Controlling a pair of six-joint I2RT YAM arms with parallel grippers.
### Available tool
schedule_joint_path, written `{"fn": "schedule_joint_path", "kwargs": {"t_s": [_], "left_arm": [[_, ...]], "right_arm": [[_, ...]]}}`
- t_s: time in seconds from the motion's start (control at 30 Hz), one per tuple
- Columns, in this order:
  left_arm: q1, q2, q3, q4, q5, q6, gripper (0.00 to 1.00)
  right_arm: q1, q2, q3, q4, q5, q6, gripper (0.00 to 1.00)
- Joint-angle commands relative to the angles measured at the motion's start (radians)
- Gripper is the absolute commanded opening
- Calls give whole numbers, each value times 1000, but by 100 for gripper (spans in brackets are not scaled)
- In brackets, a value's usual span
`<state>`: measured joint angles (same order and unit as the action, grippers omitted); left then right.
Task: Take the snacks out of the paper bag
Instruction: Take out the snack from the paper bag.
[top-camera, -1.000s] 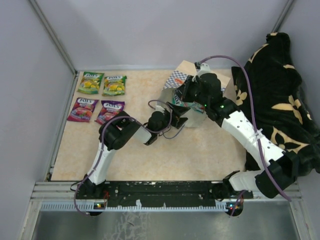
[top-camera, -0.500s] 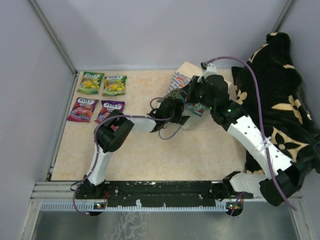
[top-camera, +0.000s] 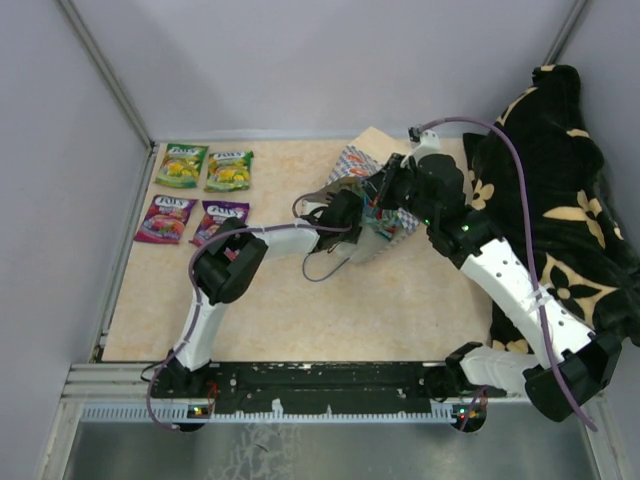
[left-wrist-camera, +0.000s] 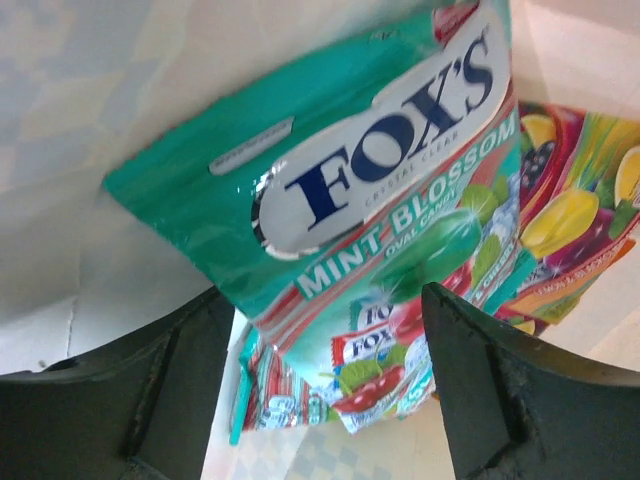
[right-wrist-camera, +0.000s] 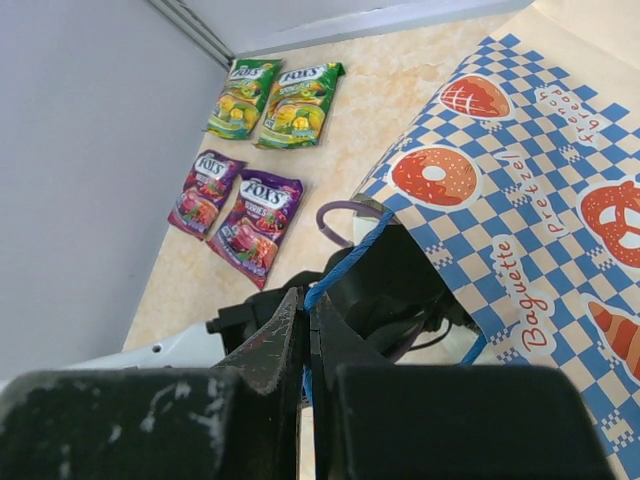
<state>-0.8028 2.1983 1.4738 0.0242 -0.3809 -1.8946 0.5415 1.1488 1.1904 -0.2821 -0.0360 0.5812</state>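
Left gripper (left-wrist-camera: 322, 305), spread wide and empty inside the bag (right-wrist-camera: 520, 230), faces the teal packet (left-wrist-camera: 330, 170) dead ahead, slanting across its gap; right gripper (right-wrist-camera: 306, 335) pinches the cord (right-wrist-camera: 345, 262).

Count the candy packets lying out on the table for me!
4: two green ones at the far left corner, two purple ones just nearer. More are inside the paper bag, some probably hidden.

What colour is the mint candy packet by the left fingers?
The mint packet is teal-green with a white logo; left wrist view shows it best.
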Motion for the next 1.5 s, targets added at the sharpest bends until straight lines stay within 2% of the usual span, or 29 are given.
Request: {"fn": "schedule_joint_path", "kwargs": {"t_s": [0.0, 0.17, 0.37, 0.47, 0.6, 0.7, 0.87, 0.97, 1.1, 1.27, 1.33, 1.47], "left_arm": [[7, 43, 40, -80, -173, 59, 78], [7, 45, 46, -7, -260, 156, 55], [2, -2, -26, 100, -295, 265, 16], [-4, -60, -98, 161, -305, 327, 7], [-10, -164, -206, 238, -291, 448, 5], [-22, -249, -260, 288, -235, 617, 1], [-33, -416, -360, 292, -118, 839, 0], [-33, -510, -432, 331, 11, 1011, 0], [-32, -590, -444, 232, 231, 1219, 0], [-23, -659, -434, -12, 445, 1464, 0], [-19, -701, -453, -89, 477, 1533, 0], [14, -838, -549, -164, 447, 1620, 0]], "right_arm": [[12, -52, 3, 90, -14, 14, 1], [12, -53, -3, 98, -21, 11, 1], [13, -56, -8, 105, -19, 6, 1], [12, -52, -8, 113, -13, 6, 1], [12, -32, 4, 115, 15, -9, 1], [11, -2, 27, 109, 44, -33, 1], [-21, 48, 59, 111, 62, -52, 1], [-56, 66, 68, 119, 51, -52, 1], [-100, 71, 81, 118, 51, -54, 1], [-123, 70, 102, 87, 76, -82, 1], [-136, 72, 109, 69, 82, -90, 1], [-180, 82, 119, 45, 72, -96, 2]]}}
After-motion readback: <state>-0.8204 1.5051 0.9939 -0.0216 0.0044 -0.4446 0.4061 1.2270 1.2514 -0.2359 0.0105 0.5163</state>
